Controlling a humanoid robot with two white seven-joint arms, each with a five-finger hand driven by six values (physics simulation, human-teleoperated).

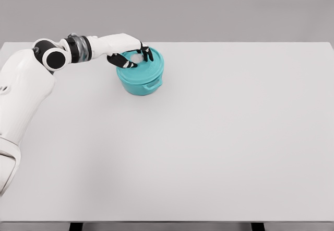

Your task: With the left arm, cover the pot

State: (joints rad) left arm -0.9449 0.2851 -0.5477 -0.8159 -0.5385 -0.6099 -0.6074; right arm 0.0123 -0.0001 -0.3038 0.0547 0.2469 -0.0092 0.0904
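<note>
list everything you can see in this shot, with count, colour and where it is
pot: one, teal, on the table left of the middle towards the far edge, a side handle facing the camera
lid: one, teal, on top of the pot, partly hidden by the hand
lid knob: one, pale, at the lid's centre, between the fingers
table: one, white, filling most of the view; dark legs show at the bottom edge
wall: one, grey, behind the table
left arm: one, white with black joints, coming in from the left
left robot hand: one, black fingers, closed around the lid knob
right arm: not in view
</note>
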